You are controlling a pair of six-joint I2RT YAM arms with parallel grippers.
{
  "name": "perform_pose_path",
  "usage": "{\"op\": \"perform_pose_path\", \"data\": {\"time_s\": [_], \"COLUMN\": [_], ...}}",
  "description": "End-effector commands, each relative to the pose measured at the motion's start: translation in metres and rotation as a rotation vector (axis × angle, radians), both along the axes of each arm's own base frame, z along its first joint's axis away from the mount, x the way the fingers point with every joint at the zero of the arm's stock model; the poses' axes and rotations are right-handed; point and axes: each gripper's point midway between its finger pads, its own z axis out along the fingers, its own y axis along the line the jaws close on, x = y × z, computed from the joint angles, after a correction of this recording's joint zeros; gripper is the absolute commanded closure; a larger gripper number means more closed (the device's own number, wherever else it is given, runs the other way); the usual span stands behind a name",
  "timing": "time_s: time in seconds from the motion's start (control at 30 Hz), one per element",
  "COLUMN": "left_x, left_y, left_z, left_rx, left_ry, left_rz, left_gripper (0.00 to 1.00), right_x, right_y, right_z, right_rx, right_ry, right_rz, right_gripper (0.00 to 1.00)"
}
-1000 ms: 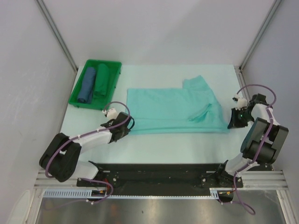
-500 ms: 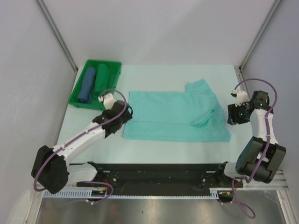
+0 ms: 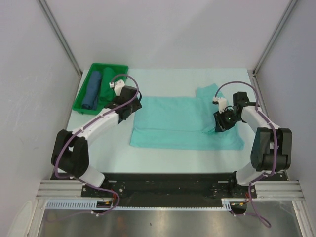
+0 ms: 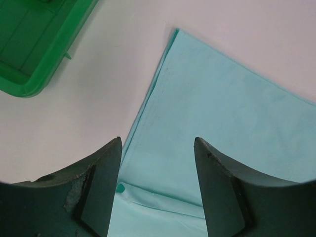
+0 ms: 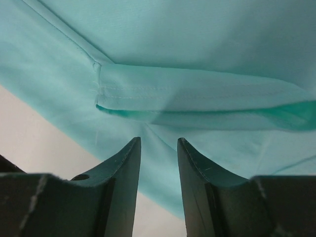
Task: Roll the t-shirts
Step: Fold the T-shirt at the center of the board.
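While both arms hang over the table (image 3: 168, 157), t-shirt (image 3: 173, 126) lies flat mid-table, folded lengthwise. L gripper (image 4: 157, 148) over shirt's far-left corner, jaws spread wide, nothing btwn them. R gripper (image 5: 159, 144) above sleeve hem (image 5: 197, 94) at right end, jaws part-open, not pinching cloth. Green tray (image 3: 81, 106) far left w/ two dark rolls (image 3: 93, 91).

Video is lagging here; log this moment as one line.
t-shirt: flat, folded, unrolled | left end effector: open, near its far-left corner | right end effector: open, facing sleeve hem | green tray: two rolled cloths
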Motion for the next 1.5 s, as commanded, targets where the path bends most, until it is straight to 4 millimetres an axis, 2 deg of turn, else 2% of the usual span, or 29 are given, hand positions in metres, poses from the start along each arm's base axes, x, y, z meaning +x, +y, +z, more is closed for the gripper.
{"op": "perform_pose_path", "data": {"time_s": [0.0, 0.1, 0.2, 0.23, 0.3, 0.33, 0.4, 0.47, 0.6, 0.63, 0.67, 0.7, 0.77, 0.83, 0.87, 0.9, 1.0, 1.03, 1.07, 1.1, 1.13, 1.2, 1.27, 1.3, 1.33, 1.4, 1.47], "left_x": [0.021, 0.027, 0.036, 0.039, 0.046, 0.050, 0.057, 0.068, 0.097, 0.104, 0.109, 0.116, 0.123, 0.132, 0.133, 0.136, 0.142, 0.143, 0.144, 0.147, 0.148, 0.150, 0.152, 0.153, 0.154, 0.155, 0.155], "left_y": [-0.005, -0.006, -0.010, -0.012, -0.016, -0.017, -0.019, -0.023, -0.027, -0.028, -0.027, -0.025, -0.022, -0.015, -0.016, -0.013, -0.015, -0.015, -0.014, -0.016, -0.016, -0.017, -0.017, -0.018, -0.017, -0.018, -0.018], "left_z": [0.018, 0.015, 0.013, 0.016, 0.014, 0.016, 0.010, 0.014, 0.019, 0.013, 0.012, 0.015, 0.003, 0.000, -0.009, -0.010, -0.026, -0.029, -0.034, -0.039, -0.045, -0.055, -0.060, -0.068, -0.070, -0.076, -0.079], "left_rx": [-0.027, -0.033, -0.037, -0.039, -0.038, -0.032, -0.022, -0.014, 0.021, 0.032, 0.041, 0.057, 0.065, 0.057, 0.057, 0.056, 0.054, 0.052, 0.053, 0.047, 0.044, 0.031, 0.019, 0.010, 0.007, -0.006, -0.016], "left_ry": [-0.055, -0.052, -0.054, -0.064, -0.073, -0.082, -0.077, -0.099, -0.146, -0.144, -0.147, -0.158, -0.128, -0.120, -0.103, -0.100, -0.066, -0.060, -0.050, -0.041, -0.031, -0.013, 0.005, 0.029, 0.033, 0.040, 0.045], "left_rz": [-0.023, -0.026, -0.035, -0.042, -0.055, -0.062, -0.070, -0.084, -0.111, -0.111, -0.113, -0.116, -0.113, -0.099, -0.104, -0.097, -0.112, -0.113, -0.114, -0.122, -0.119, -0.122, -0.119, -0.113, -0.110, -0.101, -0.096], "left_gripper": [0.34, 0.34, 0.34, 0.34, 0.34, 0.34, 0.33, 0.33, 0.33, 0.33, 0.33, 0.33, 0.32, 0.33, 0.33, 0.33, 0.33, 0.34, 0.34, 0.34, 0.34, 0.34, 0.35, 0.36, 0.36, 0.36, 0.37], "right_x": [0.013, 0.027, 0.042, 0.054, 0.065, 0.075, 0.083, 0.094, 0.128, 0.141, 0.155, 0.163, 0.184, 0.205, 0.212, 0.225, 0.241, 0.252, 0.256, 0.259, 0.267, 0.273, 0.281, 0.282, 0.287, 0.289, 0.293], "right_y": [0.009, 0.012, 0.025, 0.027, 0.028, 0.029, 0.029, 0.029, 0.018, 0.004, -0.002, -0.006, -0.021, -0.029, -0.036, -0.038, -0.046, -0.047, -0.049, -0.050, -0.052, -0.054, -0.057, -0.057, -0.058, -0.062, -0.064], "right_z": [-0.012, -0.017, -0.017, -0.011, -0.008, -0.001, 0.002, 0.010, 0.029, 0.029, 0.038, 0.039, 0.034, 0.045, 0.033, 0.042, 0.025, 0.035, 0.020, 0.017, 0.023, 0.012, 0.016, 0.007, 0.012, 0.005, 0.007], "right_rx": [-0.012, -0.022, -0.016, -0.009, -0.003, -0.002, -0.003, 0.003, 0.027, 0.035, 0.051, 0.077, 0.103, 0.145, 0.157, 0.171, 0.215, 0.230, 0.232, 0.234, 0.240, 0.238, 0.242, 0.240, 0.242, 0.242, 0.248], "right_ry": [0.001, -0.023, -0.046, -0.075, -0.094, -0.124, -0.135, -0.167, -0.252, -0.269, -0.300, -0.302, -0.317, -0.356, -0.336, -0.363, -0.322, -0.339, -0.310, -0.301, -0.319, -0.304, -0.316, -0.299, -0.310, -0.296, -0.305], "right_rz": [0.018, 0.003, 0.000, -0.016, -0.034, -0.038, -0.058, -0.072, -0.163, -0.212, -0.240, -0.281, -0.337, -0.385, -0.403, -0.415, -0.458, -0.469, -0.479, -0.484, -0.488, -0.501, -0.509, -0.514, -0.513, -0.526, -0.531], "right_gripper": [0.59, 0.58, 0.55, 0.54, 0.46, 0.45, 0.43, 0.43, 0.43, 0.43, 0.43, 0.43, 0.43, 0.43, 0.43, 0.43, 0.43, 0.43, 0.43, 0.43, 0.43, 0.43, 0.41, 0.41, 0.40, 0.39, 0.37]}}
